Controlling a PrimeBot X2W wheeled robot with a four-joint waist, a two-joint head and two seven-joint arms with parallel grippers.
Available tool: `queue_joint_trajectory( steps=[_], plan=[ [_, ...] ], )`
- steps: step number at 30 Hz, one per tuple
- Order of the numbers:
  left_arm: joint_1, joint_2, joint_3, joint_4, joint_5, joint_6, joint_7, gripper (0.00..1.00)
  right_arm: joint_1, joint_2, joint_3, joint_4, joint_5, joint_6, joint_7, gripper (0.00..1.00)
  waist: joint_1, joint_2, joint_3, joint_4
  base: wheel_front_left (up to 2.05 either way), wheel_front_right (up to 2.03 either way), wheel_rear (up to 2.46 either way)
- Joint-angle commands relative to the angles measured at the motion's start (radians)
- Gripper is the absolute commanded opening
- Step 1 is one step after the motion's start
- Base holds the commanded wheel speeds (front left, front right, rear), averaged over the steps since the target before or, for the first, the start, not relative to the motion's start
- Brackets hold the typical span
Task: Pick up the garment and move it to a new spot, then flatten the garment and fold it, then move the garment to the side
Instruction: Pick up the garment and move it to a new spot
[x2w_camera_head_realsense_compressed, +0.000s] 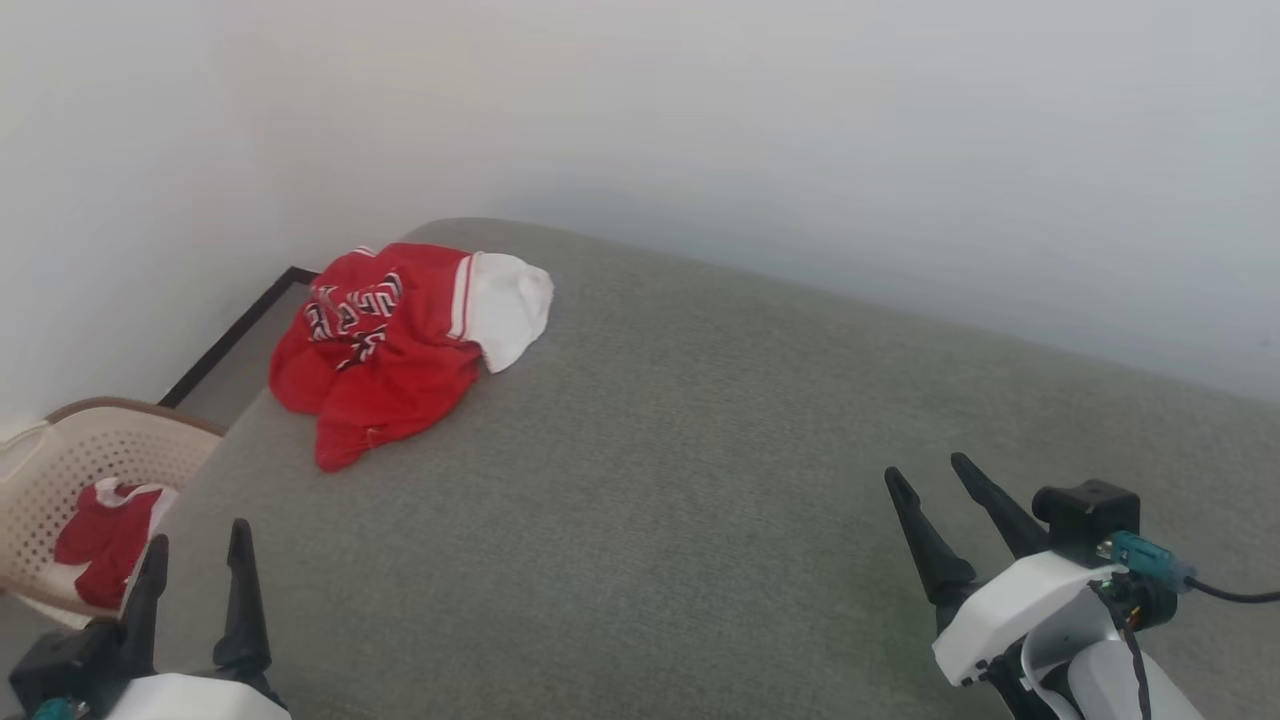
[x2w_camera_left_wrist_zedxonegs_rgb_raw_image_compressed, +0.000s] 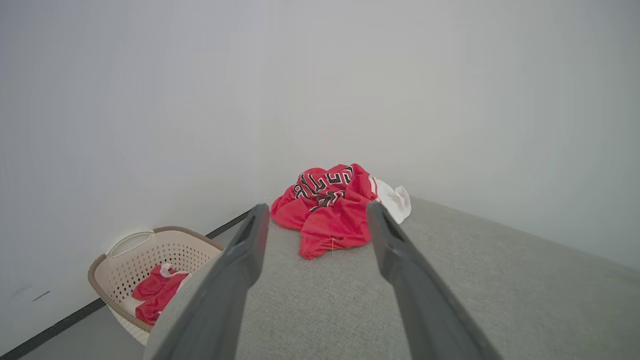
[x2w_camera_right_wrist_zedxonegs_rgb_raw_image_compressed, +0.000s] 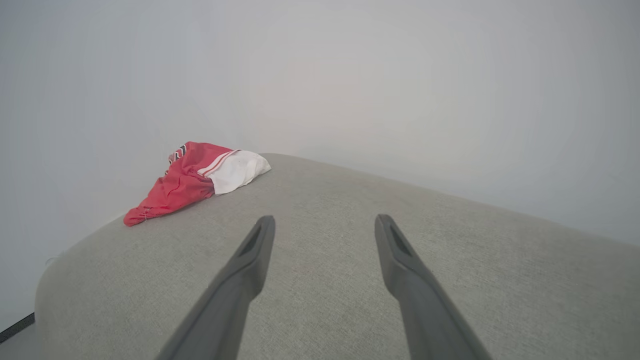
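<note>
Soft, even, shadowless light throughout (wrist views bend at edges, fingers blurred).

Head above, wrist views low, sharing garment

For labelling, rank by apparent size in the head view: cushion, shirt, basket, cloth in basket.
1. cushion
2. shirt and basket: look alike, and the basket is partly cut off
3. cloth in basket
</note>
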Motion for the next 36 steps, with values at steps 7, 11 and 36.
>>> queue_joint_trajectory(
  steps=[7, 11, 36],
  plan=[
    [0.011, -0.006, 0.010, -0.008, -0.029, 0.010, 0.015, 1.00, -0.010, 0.003, 0.003, 0.013, 0.005, 0.000, -0.013, 1.00, 0.0000, 0.0000, -0.004, 0.027, 0.00, 0.00, 0.00],
    [-0.001, -0.007, 0.013, -0.006, -0.044, 0.016, 0.018, 1.00, -0.011, -0.001, 0.000, 0.013, 0.009, 0.000, -0.013, 1.00, 0.0000, 0.0000, 0.003, 0.031, 0.00, 0.00, 0.00],
    [-0.502, 0.108, -0.001, 0.341, -0.107, 0.016, 0.118, 1.00, -0.144, -0.155, 0.004, -0.252, -0.016, 0.000, 0.129, 1.00, 0.0000, 0.0000, 0.296, -0.132, 0.00, 0.00, 0.00]
  ],
)
